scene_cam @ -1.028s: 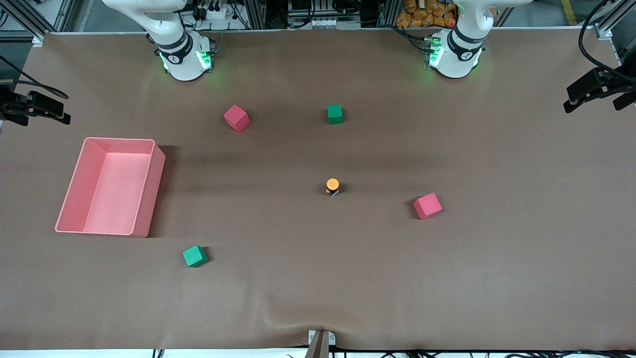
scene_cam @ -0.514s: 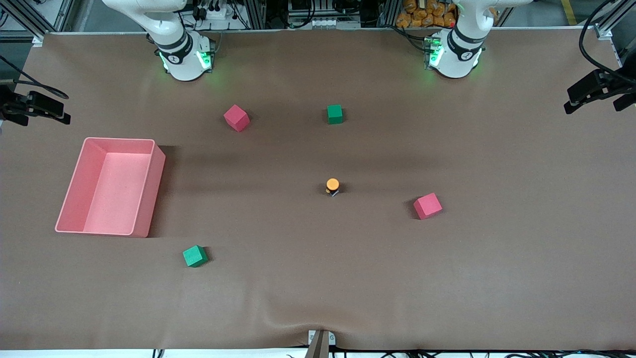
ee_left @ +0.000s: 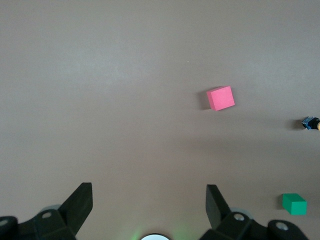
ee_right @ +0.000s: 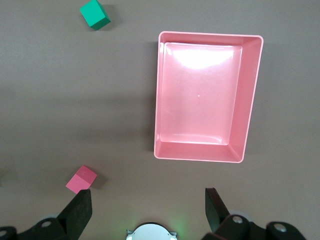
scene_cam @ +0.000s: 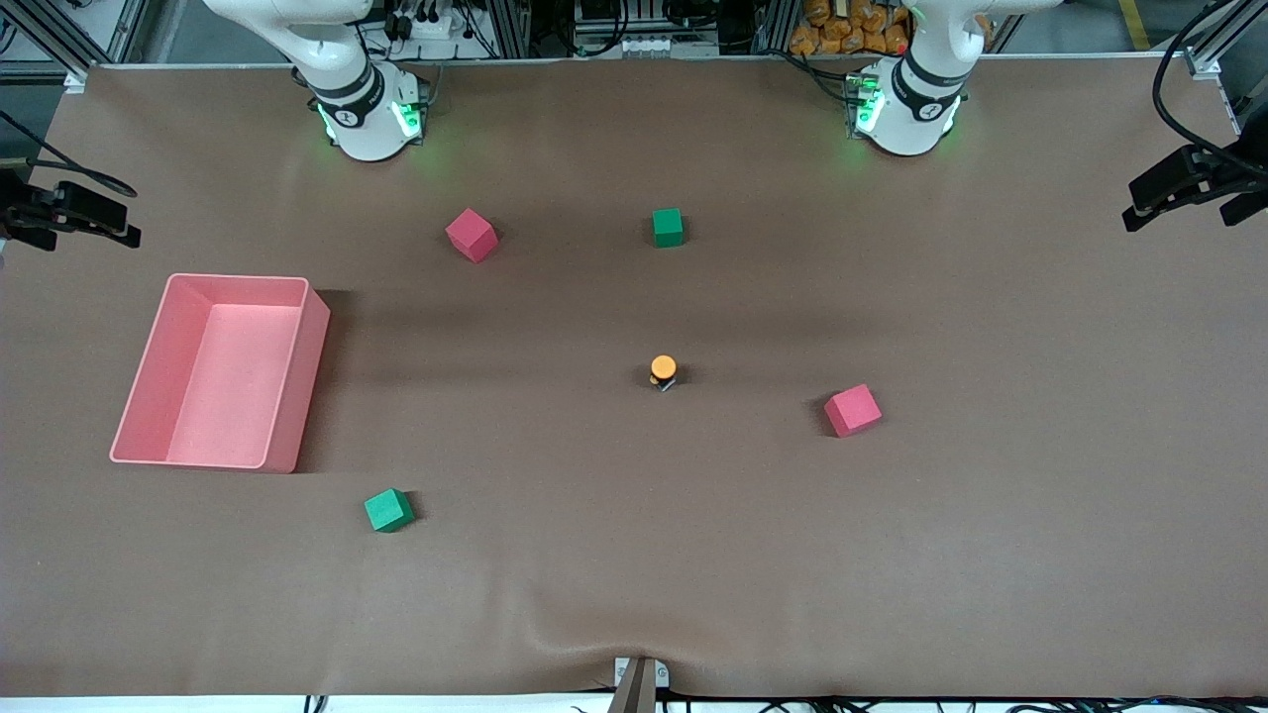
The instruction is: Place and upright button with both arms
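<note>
While both arms wait high over the table, nothing is gripped.
Left gripper [ee_left: 146, 206]: spread, empty, held over bare cloth.
Right gripper [ee_right: 148, 207]: spread, empty, held above the pink bin [ee_right: 251, 100].
Button [scene_cam: 663, 371]: seen at frame centre in the front view, orange cap up, untouched.
Red cube [scene_cam: 852, 410]: lower right of the button.

Robotics lab: two white arms [scene_cam: 347, 89] bolted along brown-covered bench [scene_cam: 991, 545]; aluminium framing [scene_cam: 40, 30], cable bundles [scene_cam: 1179, 59], black grippers at the sides; foam cubes [scene_cam: 852, 410] served as props.

Button [ee_left: 311, 123] edge-cropped in left wrist view
</note>
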Robot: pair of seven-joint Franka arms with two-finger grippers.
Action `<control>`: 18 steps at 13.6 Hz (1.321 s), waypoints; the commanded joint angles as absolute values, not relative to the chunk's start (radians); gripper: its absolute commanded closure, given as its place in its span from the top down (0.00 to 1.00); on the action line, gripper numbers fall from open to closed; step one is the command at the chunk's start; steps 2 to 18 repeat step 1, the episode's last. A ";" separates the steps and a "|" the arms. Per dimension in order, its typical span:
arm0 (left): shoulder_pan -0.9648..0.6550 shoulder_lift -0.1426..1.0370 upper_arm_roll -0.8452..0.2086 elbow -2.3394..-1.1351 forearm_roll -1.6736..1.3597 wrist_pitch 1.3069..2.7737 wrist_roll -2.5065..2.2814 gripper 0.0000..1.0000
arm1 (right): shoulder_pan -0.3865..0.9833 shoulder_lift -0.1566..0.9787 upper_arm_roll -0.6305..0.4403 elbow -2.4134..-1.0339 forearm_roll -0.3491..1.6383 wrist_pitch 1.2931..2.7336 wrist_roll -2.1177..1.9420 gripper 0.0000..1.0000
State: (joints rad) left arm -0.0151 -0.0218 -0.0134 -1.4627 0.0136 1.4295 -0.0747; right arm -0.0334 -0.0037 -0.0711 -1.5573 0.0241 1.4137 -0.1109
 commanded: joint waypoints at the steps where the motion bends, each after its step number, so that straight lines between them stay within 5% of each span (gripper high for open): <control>1: -0.015 -0.021 -0.008 -1.453 0.003 1.420 -0.057 1.00 | -0.041 -0.006 -0.066 -1.557 0.014 1.414 -0.123 1.00; 18: -0.015 -0.021 -0.008 -1.453 0.003 1.420 -0.057 1.00 | -0.041 -0.006 -0.066 -1.557 0.014 1.414 -0.123 1.00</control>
